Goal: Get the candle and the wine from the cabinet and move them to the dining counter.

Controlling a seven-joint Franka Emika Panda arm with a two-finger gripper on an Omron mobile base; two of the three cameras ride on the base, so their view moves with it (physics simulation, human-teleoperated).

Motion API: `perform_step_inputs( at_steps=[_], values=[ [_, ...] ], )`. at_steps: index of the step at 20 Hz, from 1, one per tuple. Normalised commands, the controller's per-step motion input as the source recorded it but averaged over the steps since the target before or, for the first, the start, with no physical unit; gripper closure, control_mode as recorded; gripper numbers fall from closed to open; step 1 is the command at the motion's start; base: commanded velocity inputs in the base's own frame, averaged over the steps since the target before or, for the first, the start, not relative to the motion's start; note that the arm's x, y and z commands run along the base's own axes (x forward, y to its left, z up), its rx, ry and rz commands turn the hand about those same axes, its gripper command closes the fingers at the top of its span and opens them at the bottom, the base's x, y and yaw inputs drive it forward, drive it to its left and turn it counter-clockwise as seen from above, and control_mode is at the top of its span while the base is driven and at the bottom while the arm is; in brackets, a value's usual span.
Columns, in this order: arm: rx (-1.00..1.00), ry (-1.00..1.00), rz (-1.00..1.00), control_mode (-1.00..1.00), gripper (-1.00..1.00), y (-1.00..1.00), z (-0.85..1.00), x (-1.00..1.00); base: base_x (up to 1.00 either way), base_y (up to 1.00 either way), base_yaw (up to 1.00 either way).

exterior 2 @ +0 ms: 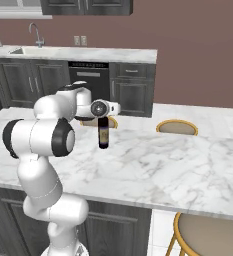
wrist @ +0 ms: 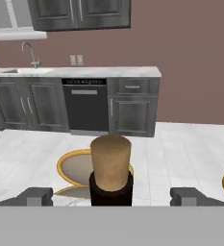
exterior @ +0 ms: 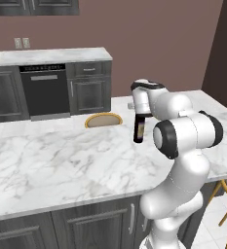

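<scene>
You have the tall dark glass wine bottle [exterior: 139, 130] standing upright on the wide white grey-veined marble dining counter [exterior: 61, 160]; in the right base view the same bottle [exterior 2: 103, 133] sits on the slab [exterior 2: 178, 165] a little in from its far edge. Your two-finger gripper [wrist: 111, 196] is at the bottle's neck with its jaws spread wide; in the hand view each dark fingertip [wrist: 36, 196] stands well clear of the tan cap [wrist: 111, 161] between them, so nothing is clamped. From the left base view the gripper [exterior: 141, 116] hangs over the bottle's top. A round wooden stool seat with a yellow rim [exterior 2: 176, 127] shows beyond the counter's far edge; another [exterior: 104, 119] lies just behind the bottle. A black dishwasher front [wrist: 86, 104] sits in the dark cabinets along the back wall.
</scene>
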Motion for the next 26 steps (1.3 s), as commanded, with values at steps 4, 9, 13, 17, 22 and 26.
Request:
perform_step_inputs(
  at_steps=[4, 9, 13, 17, 22, 26],
  values=[
    [0.0, 0.0, 0.0, -1.0, -1.0, -0.03, 0.02, -0.05, 0.0, 0.0, 0.0],
    [-0.01, -0.01, 0.0, -1.0, -1.0, -0.01, 0.25, -0.1, 0.0, 0.0, 0.0],
    [0.0, -0.01, 0.0, -1.0, -1.0, 0.0, 0.35, -0.02, 0.0, 0.0, 0.0],
    [0.0, -0.04, 0.0, -1.0, -1.0, 0.0, 0.41, -0.03, 0.0, 0.0, 0.0],
    [0.0, -0.03, 0.0, -1.0, -1.0, -0.02, 0.51, -0.17, 0.0, 0.0, 0.0],
    [0.0, 0.0, 0.0, -1.0, -1.0, -0.2, 0.58, -0.37, 0.0, 0.0, 0.0]
  ],
)
